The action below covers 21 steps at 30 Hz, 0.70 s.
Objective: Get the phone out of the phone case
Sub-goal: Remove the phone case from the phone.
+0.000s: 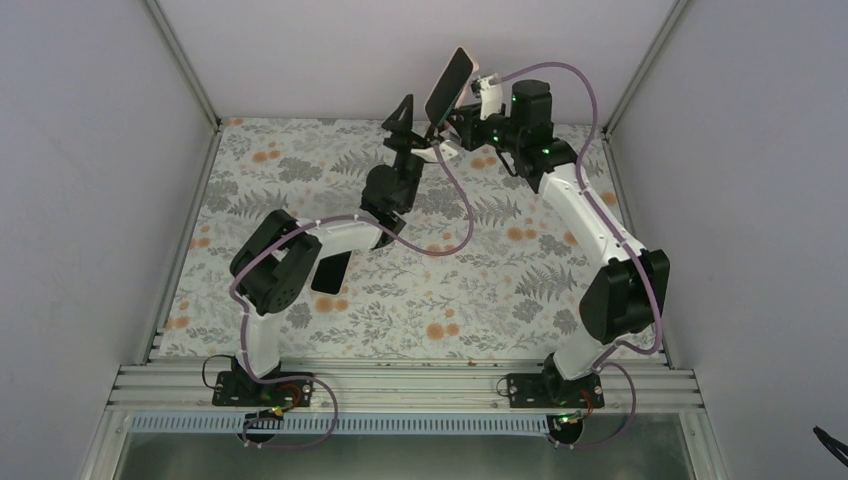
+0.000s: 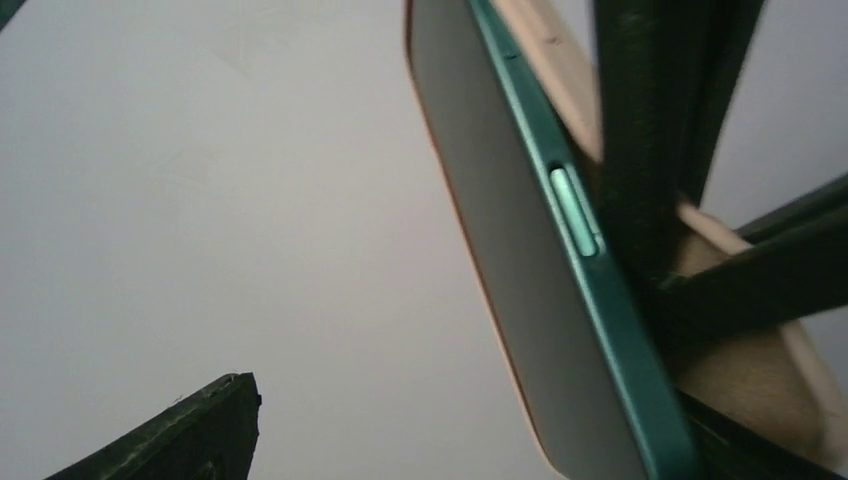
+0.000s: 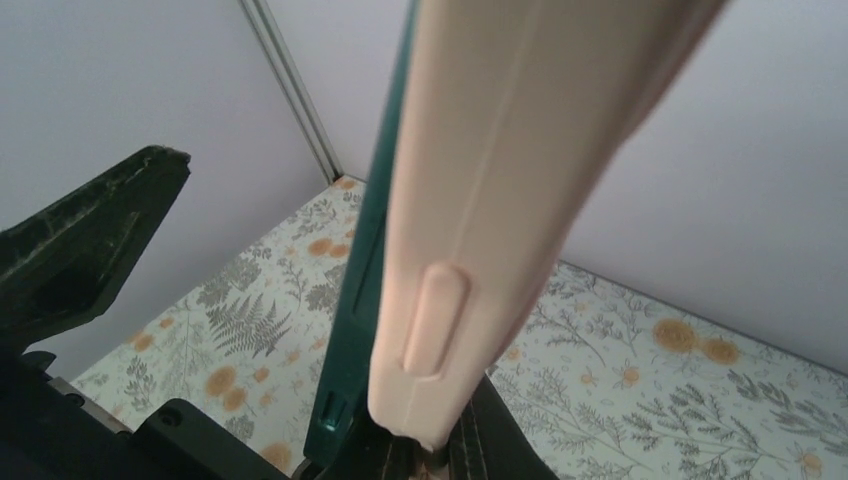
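High over the back of the table, my right gripper point(image 1: 470, 118) is shut on the bottom end of the peach phone case point(image 1: 479, 73). The dark green phone point(image 1: 449, 84) stands tilted in it, its edge parted from the case along one side. In the right wrist view the phone case point(image 3: 480, 200) rises from my right gripper point(image 3: 450, 450), with the phone point(image 3: 362, 290) just left of it. My left gripper point(image 1: 412, 125) is open beside the phone. In the left wrist view the phone point(image 2: 560, 240) sits near the right finger, with a wide gap to the left fingertip point(image 2: 190, 430).
The floral table mat point(image 1: 480, 290) lies below both arms. A dark flat rectangular object point(image 1: 330, 272) rests on it under the left arm. Grey walls and metal corner posts point(image 1: 185, 65) enclose the table on three sides.
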Available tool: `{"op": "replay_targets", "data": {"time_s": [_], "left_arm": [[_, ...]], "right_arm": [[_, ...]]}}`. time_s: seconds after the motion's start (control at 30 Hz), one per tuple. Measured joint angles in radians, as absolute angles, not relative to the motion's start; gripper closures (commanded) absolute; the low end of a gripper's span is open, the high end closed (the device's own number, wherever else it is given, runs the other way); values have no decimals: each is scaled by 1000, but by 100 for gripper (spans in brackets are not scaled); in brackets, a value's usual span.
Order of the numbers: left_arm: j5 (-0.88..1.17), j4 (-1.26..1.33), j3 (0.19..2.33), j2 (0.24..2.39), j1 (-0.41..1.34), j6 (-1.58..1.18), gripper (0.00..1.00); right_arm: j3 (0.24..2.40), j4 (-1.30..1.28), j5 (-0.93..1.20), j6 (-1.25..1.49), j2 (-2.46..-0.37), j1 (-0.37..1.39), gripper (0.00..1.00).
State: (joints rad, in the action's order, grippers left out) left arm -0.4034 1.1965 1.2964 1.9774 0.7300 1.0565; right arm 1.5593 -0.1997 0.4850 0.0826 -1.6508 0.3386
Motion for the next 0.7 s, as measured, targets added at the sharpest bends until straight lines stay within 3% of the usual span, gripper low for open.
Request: {"op": "replay_targets", "data": {"time_s": [0.17,0.3,0.7], "left_arm": [[-407,1216,1253,1977,746,1098,41],[-402,1221,1238,1978,751,1107,53],[-400,1313,1238,2014,771,1185,70]], "right_arm": [[1563,-233,496,75,-1671,342,97],[1567,-235,521,60,-1677,343,97],[1584,-243,562,56,-1680,342,97]]}}
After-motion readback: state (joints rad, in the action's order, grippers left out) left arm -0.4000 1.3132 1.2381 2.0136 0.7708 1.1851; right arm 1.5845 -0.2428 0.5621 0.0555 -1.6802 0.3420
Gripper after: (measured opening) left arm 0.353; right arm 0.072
